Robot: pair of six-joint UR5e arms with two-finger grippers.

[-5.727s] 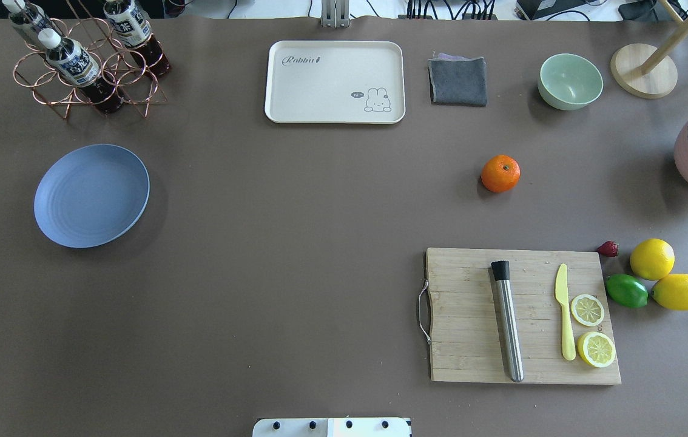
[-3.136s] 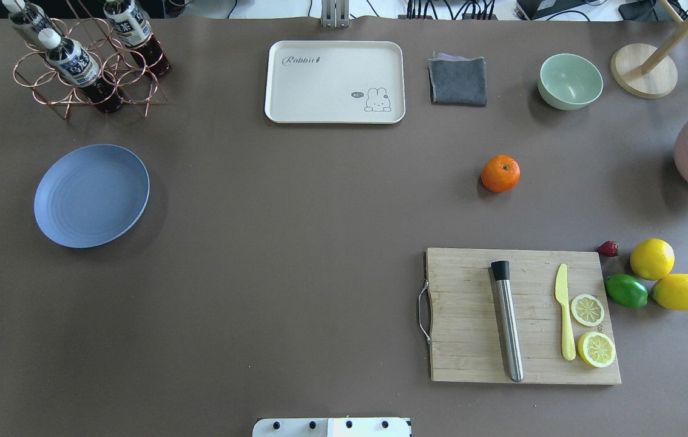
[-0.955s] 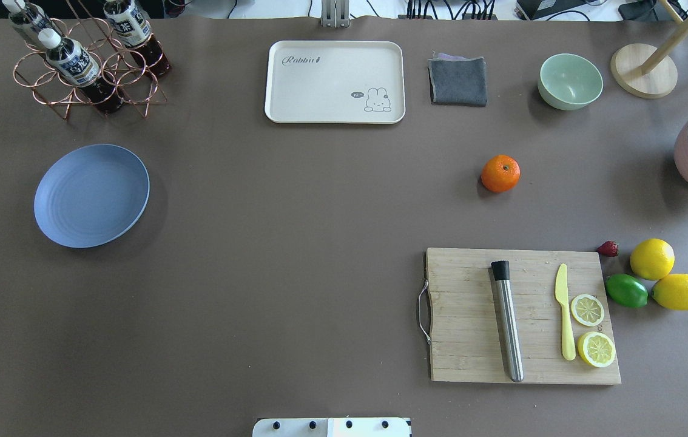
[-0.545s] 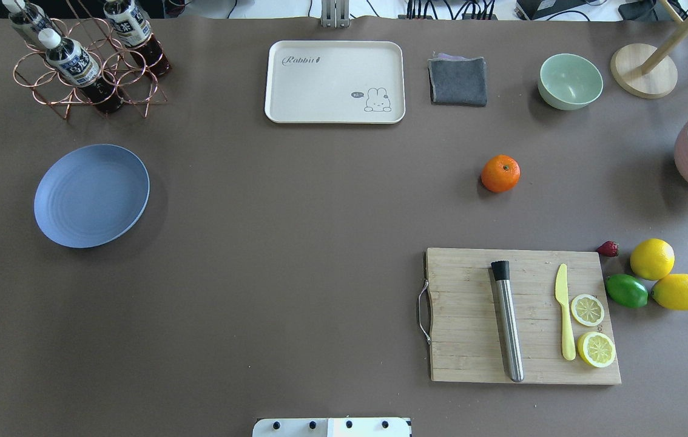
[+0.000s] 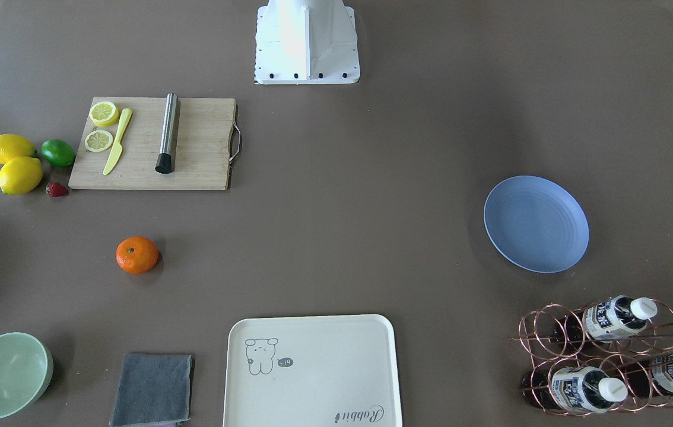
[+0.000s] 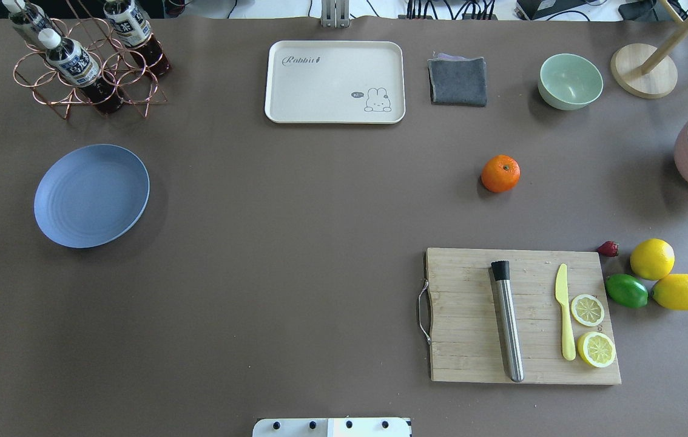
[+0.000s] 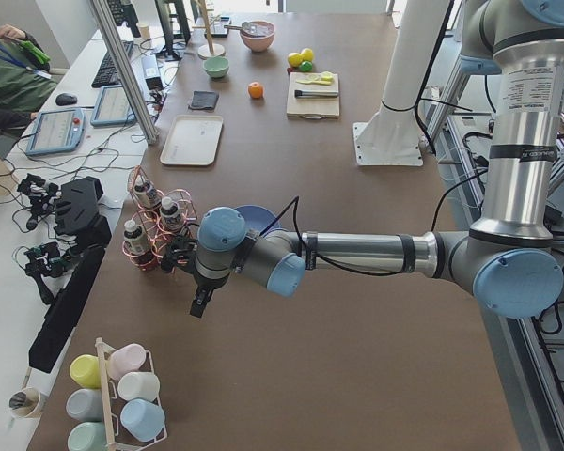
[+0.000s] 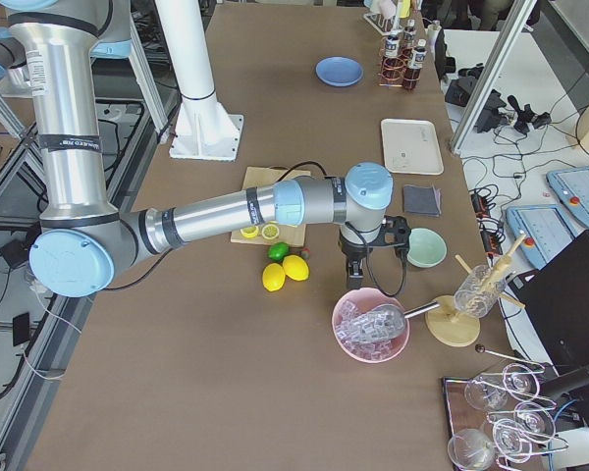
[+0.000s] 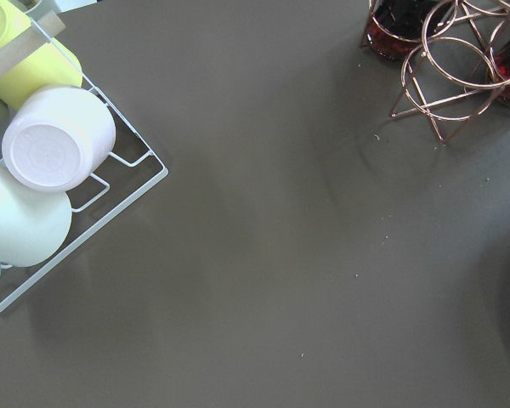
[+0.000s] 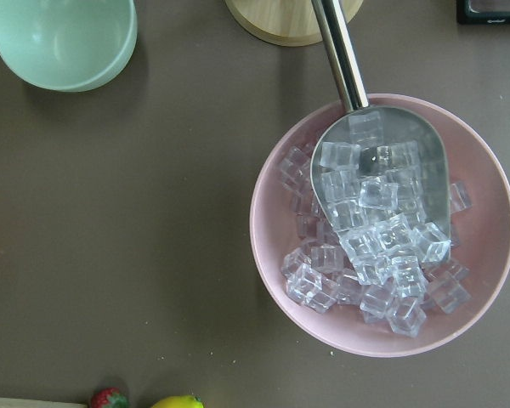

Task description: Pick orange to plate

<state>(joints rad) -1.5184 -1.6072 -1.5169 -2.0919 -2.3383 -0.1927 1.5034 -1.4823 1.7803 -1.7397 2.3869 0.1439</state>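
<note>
The orange (image 6: 500,173) lies on the worktop's (image 6: 295,243) right half, well apart from the plate (image 6: 91,195) at far left, so the right arm (image 8: 226,211), hanging by the ice bowl (image 10: 495,234), is nearer; whether either arm's jaws are parted cannot be told.

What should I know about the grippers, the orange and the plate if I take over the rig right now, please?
The left gripper hangs by the bottle rack; whether it is open or shut cannot be told.
The right gripper hangs by the pink ice bowl; its state cannot be told either.
The orange sits alone on the table, beyond the cutting board.
The plate is empty, on the robot's left side.
Done: nothing yet.
Left: grasp, carry, release.
</note>
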